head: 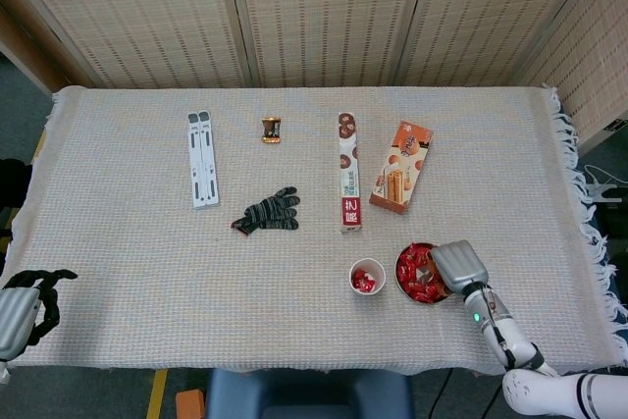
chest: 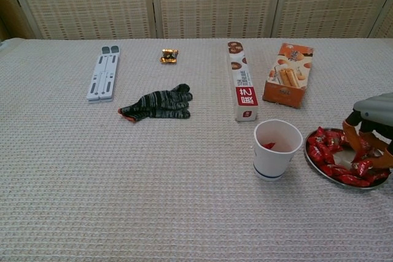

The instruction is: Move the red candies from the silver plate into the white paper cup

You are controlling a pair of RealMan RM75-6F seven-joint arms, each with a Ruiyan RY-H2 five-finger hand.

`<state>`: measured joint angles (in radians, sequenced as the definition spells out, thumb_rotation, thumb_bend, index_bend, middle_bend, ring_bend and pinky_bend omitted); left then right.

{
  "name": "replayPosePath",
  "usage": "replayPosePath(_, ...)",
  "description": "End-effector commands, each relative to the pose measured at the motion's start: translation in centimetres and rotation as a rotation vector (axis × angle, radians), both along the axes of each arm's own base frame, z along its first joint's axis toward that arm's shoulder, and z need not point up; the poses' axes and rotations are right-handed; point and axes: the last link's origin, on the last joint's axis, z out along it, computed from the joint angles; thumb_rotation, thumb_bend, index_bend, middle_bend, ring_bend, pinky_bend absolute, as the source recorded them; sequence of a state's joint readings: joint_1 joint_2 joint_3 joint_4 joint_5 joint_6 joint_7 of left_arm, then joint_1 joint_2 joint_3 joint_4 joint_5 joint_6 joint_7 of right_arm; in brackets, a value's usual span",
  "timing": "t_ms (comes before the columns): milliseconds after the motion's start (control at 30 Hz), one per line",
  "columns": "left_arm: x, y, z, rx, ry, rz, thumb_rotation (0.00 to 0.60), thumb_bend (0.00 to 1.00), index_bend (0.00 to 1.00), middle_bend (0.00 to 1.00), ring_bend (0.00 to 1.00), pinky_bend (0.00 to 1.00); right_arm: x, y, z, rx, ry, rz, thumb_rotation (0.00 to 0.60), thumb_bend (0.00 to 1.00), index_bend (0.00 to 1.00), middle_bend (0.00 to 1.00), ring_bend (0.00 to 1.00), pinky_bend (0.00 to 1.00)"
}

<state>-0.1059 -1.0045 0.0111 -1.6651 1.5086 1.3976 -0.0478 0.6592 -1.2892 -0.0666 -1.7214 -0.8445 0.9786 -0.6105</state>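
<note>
Across the cloth-covered worktop [head: 128,242] the two arms sit at opposite near corners; the right hand [chest: 369,136] reaches in from the near right edge and hangs over the silver plate [chest: 319,167], fingers [chest: 353,145] curved down among the red candies [chest: 325,148], touching some of them, though whether it grips one cannot be told; the head view shows only the grey back of this hand [head: 458,265] covering the plate's right side, while the chest view shows the orange fingers from the side, the hand cut off by the frame's right edge; the left hand [head: 22,303] lies at the near left corner, seen in the head view alone, partly cropped, its dark fingers curled inward with nothing in them; just left of the plate stands the white paper cup [chest: 277,149], upright, with a red candy or two inside, plainer from above [head: 367,276]; behind it lie a long narrow box [head: 348,172] and an orange biscuit box [head: 400,167]; further left, a folded white stand [head: 202,158], a dark striped glove [head: 267,213] and a small wrapped sweet [head: 271,130].
</note>
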Motion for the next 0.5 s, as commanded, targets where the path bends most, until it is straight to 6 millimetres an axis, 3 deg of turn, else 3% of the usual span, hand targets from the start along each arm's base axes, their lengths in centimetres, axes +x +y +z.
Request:
replayPosePath(33, 0.0, 0.0, 0.0, -0.001, 0.000, 0.001, 0.600, 0.64, 0.31, 0.39, 0.27, 0.24, 0.3, 0.0, 0.2, -0.008, -0.012, 0.005, 0.600, 0.30, 0.69, 0.77, 0.80, 1.00)
replayPosePath(500, 0.0, 0.0, -0.1, -0.003, 0.001, -0.001, 0.600, 0.64, 0.31, 0.39, 0.27, 0.24, 4.5, 0.6, 3.7, -0.095, -0.125, 0.089, 0.600, 0.30, 0.69, 0.77, 0.80, 1.00)
